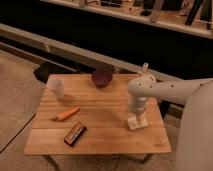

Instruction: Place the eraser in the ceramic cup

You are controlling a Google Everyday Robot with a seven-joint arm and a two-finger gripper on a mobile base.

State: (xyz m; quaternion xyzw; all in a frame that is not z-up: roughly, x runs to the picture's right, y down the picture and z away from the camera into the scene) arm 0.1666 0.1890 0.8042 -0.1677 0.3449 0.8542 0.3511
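The eraser (138, 122), a small off-white block, lies on the wooden table (105, 107) near its right edge. My gripper (133, 118) points straight down at the eraser, open and right on top of it. The eraser still rests on the table. The ceramic cup (56, 87), small and white, stands upright at the table's far left corner, well away from the gripper.
A dark purple bowl (102, 77) sits at the back middle of the table. An orange carrot-like piece (67, 114) and a dark flat bar with orange trim (75, 133) lie front left. My pale arm (172, 92) reaches in from the right. A dark ledge runs behind the table.
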